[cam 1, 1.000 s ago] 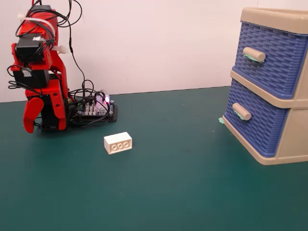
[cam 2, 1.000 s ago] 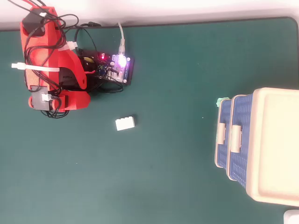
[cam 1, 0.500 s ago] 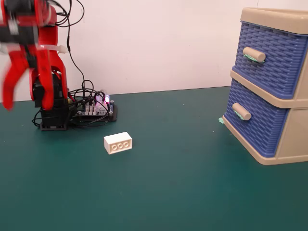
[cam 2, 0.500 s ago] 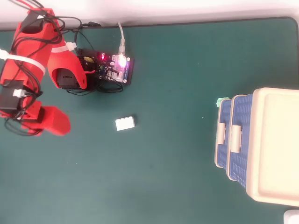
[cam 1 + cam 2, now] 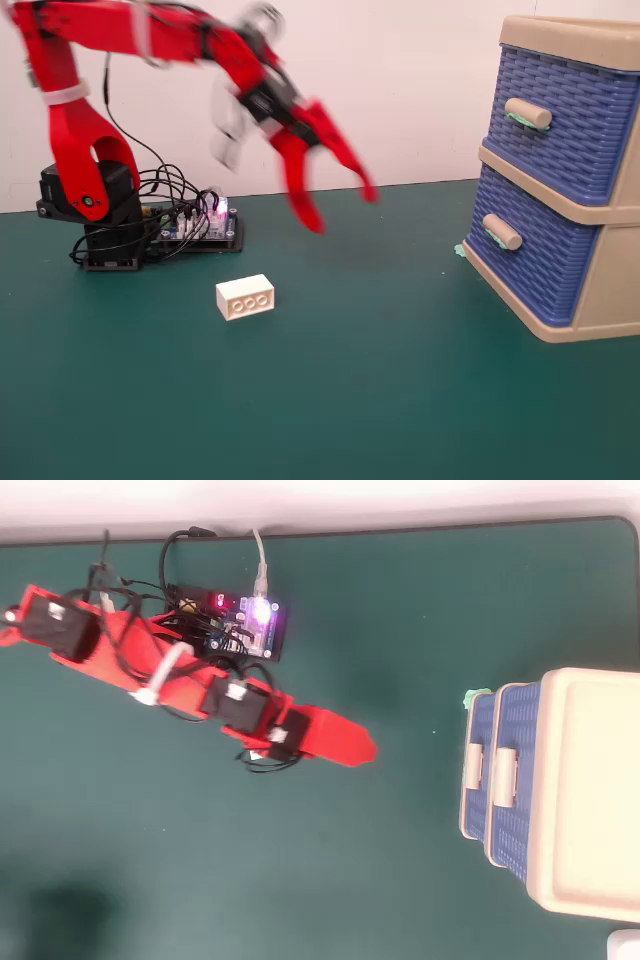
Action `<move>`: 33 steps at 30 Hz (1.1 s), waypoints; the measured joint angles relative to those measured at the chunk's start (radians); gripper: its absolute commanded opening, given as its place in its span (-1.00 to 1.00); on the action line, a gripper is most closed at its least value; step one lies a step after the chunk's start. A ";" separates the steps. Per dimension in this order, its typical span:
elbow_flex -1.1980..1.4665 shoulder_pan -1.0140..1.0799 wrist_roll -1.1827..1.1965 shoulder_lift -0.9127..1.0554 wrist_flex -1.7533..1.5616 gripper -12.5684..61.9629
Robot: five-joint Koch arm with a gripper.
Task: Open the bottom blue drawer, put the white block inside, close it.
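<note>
Block (image 5: 245, 296) nearest the camera in the fixed view: small white brick, long face up-front with three round circles, lying flat on the green table (image 5: 350, 400), nothing touching it; not visible in the overhead view, the arm seems to cover that spot

Gripper (image 5: 342, 208) is up in the air behind and right of the block, well clear of it; motion-blurred in the fixed view, two red fingers (image 5: 298, 190) splayed apart with nothing between them, so jaws released and empty; overhead view shows only a single red wedge (image 5: 335, 738) pointing toward the cabinet, well apart from it

Cabinet (image 5: 600, 290) at right of the fixed view, beige frame, two blue woven-texture drawers; bottom drawer (image 5: 545, 250) pushed in, beige cylindrical handle (image 5: 502, 232) sticking out toward the arm; top drawer (image 5: 570, 120) same look, also pushed in; small green scrap (image 5: 460, 250) on the table at the cabinet's lower corner

Far back: arm base (image 5: 95, 215) at left by the white wall, controller board (image 5: 200, 225) with a lit LED and loose wires just beside it
</note>
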 measured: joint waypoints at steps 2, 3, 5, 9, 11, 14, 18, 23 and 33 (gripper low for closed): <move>0.058 -0.017 0.012 -0.075 -0.204 0.24; 0.118 -0.018 0.015 -0.121 -0.367 0.24; 0.192 -0.020 0.020 -0.181 -0.557 0.24; 0.215 -0.021 0.020 -0.388 -1.120 0.24; 0.198 -0.031 0.020 -0.502 -1.308 0.24; 0.084 -0.032 0.018 -0.637 -1.470 0.23; -0.078 -0.032 0.018 -0.755 -1.489 0.18; -0.164 -0.069 0.020 -0.801 -1.491 0.16; -0.252 -0.103 0.020 -0.802 -1.427 -0.12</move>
